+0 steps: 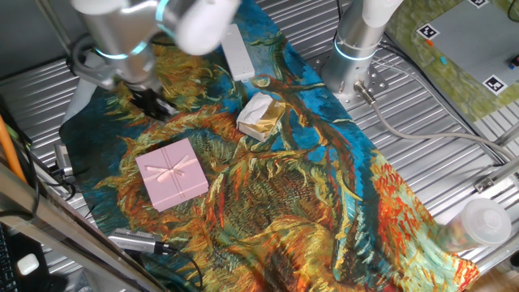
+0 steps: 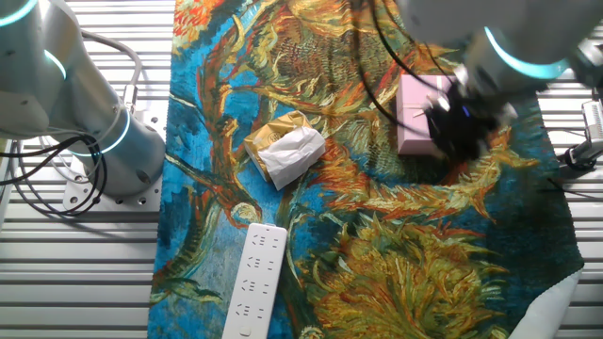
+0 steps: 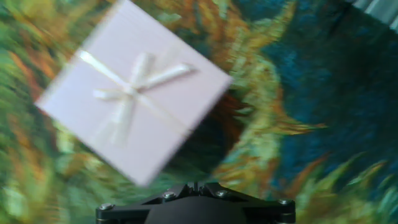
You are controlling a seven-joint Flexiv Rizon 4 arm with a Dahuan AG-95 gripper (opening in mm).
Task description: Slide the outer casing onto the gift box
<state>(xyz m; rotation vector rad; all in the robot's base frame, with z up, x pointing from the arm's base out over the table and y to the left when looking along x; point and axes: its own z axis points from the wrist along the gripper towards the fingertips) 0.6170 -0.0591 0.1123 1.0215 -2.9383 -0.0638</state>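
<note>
Outer casing (image 1: 172, 173) (image 2: 415, 115) (image 3: 133, 94) lies flat on the counter's patterned cloth (image 1: 268, 203), bow print up — just beside the tool (image 1: 150, 101) (image 2: 459, 127), no contact. Tool blurred, but closed. Cream-gold packet (image 1: 261, 115) sits well apart from tool.

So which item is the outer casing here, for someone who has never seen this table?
Start from the sunflower-print cloth spread over the ribbed metal table. Near the cloth's edge, beside the arm's black gripper, lies the flat square pale-pink cardboard sleeve. Unlike the crumpled cream-and-gold packet and the long white bar, it bears a ribbon-and-bow print.
</note>
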